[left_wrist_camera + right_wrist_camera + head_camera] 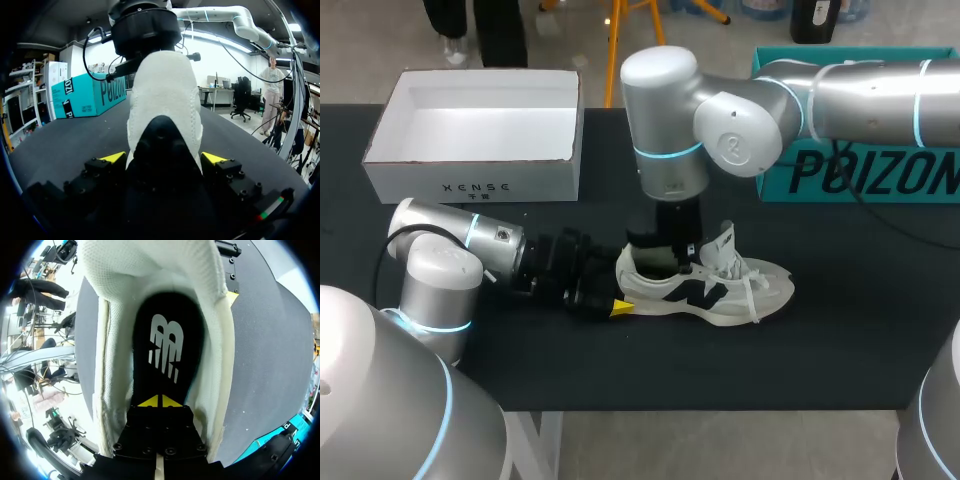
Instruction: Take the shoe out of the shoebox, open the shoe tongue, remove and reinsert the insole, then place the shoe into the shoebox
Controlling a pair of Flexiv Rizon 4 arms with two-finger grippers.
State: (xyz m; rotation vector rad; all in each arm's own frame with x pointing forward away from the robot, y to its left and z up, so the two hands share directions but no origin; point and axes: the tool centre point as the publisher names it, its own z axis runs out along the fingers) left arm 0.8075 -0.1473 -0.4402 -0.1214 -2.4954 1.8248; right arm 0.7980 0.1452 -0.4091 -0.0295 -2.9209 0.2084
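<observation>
Head view: the shoe (705,285) lies at centre frame on the table (840,350), outside the white shoebox (470,180) at upper left. Our left gripper (610,305) clamps its heel, and our right gripper (670,240) reaches down into the opening. Left wrist view: both yellow fingertips (112,157) press the heel, and we judge a firm clamp anchors the shoe. Right wrist view: the right gripper's tips, pressed together, rest on the insole (167,340). We cannot tell whether they pinch it. Seating it calls for flat pressure toward the heel.

Head view looks down from behind; both wrist views sit close on the shoe (705,285) (shared).
</observation>
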